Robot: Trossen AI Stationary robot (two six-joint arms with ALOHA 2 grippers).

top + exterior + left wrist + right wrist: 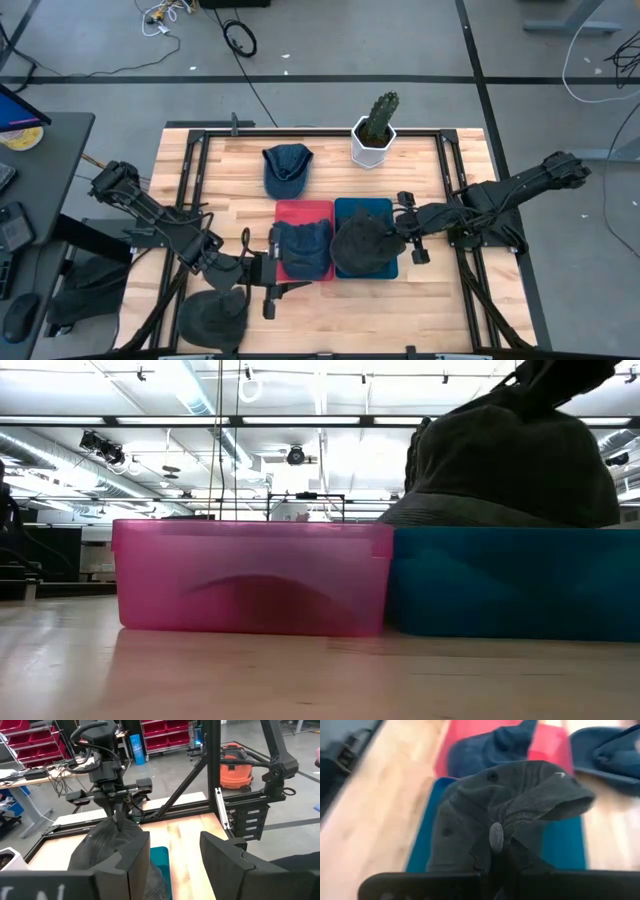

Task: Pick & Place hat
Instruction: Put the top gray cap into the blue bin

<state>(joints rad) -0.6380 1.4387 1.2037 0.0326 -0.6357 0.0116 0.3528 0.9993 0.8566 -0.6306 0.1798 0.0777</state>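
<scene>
My right gripper (393,240) is shut on a dark grey hat (360,245) over the blue bin (385,268). In the low view the dark grey hat (510,470) has its lower edge at the blue bin's rim (500,535). A blue denim hat (302,250) lies in the red bin (305,208) beside it. A second denim hat (287,168) lies on the table farther back. Another dark hat (213,318) lies at the near left. My left gripper (285,268) stands open at the red bin's left side, with nothing between its fingers (225,860). My right gripper pinches a gathered fold of the hat's crown (506,827) between its two fingers, right beside the top button (496,836). The fingers come from the table's right side, slanting down. The hat hangs below and ahead of them over the blue bin, crumpled.
A cactus in a white pot (375,135) stands at the far middle of the table. Black frame rails (200,170) run along the table's left and right sides. Bare wood (340,320) lies in front of the bins.
</scene>
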